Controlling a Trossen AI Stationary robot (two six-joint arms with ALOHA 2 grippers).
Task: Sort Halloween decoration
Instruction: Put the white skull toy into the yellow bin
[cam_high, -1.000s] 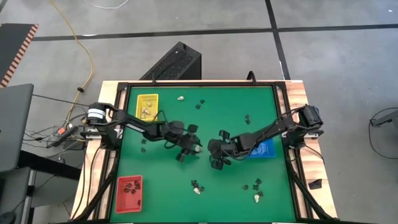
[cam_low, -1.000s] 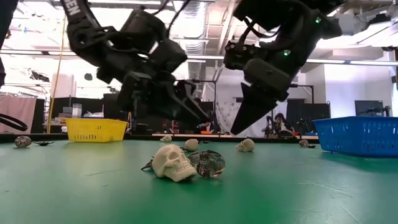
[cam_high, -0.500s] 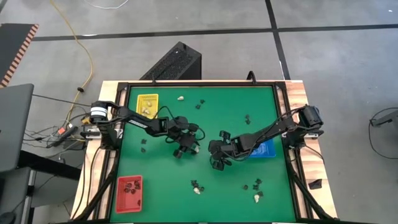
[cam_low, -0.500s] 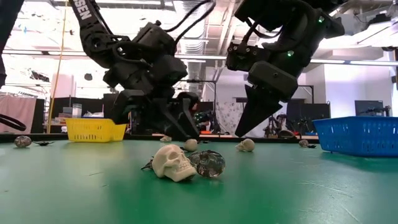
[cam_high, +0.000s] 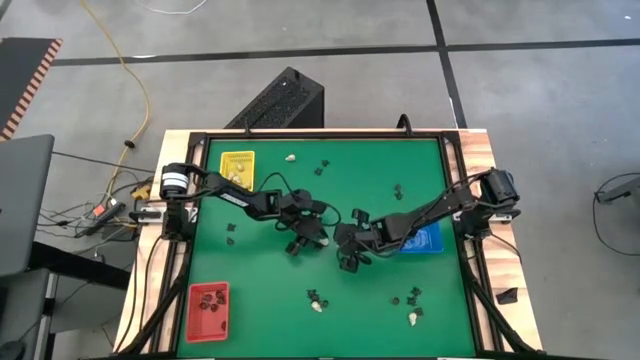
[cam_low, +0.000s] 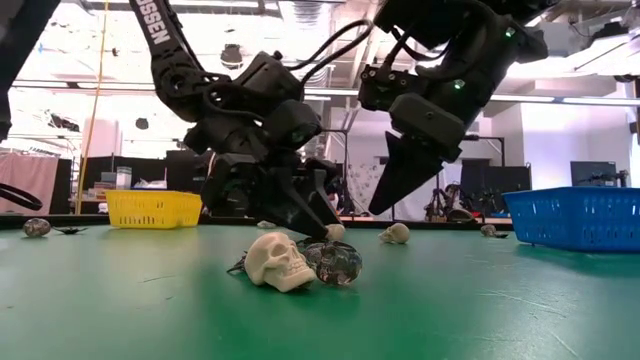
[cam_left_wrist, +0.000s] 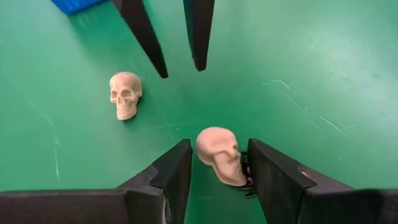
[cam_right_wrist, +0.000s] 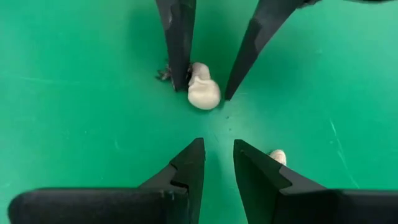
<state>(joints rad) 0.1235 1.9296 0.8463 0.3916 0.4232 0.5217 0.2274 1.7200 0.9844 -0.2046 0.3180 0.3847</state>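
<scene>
I have left gripper (cam_left_wrist: 214, 165) down at desk (cam_high: 380, 180) centre, jaws apart, straddling cream skull (cam_left_wrist: 219, 154), not yet clamped. Small black trinket (cam_right_wrist: 165, 73) touching skull, at one finger. Right gripper (cam_right_wrist: 219, 163) hovers just beside skull, jaws slightly apart, empty. Second cream skull (cam_left_wrist: 125, 93) near first. Judgement: pick step in hand; next I close on skull alone, lift, carry to yellow tray (cam_high: 238, 167). Partial white lettering on left arm in low view, not fully legible.

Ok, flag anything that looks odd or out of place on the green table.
Nothing stands out. Small cream skulls and black trinkets lie scattered loose, unsorted; the left gripper straddles one cream skull mid-table.
</scene>
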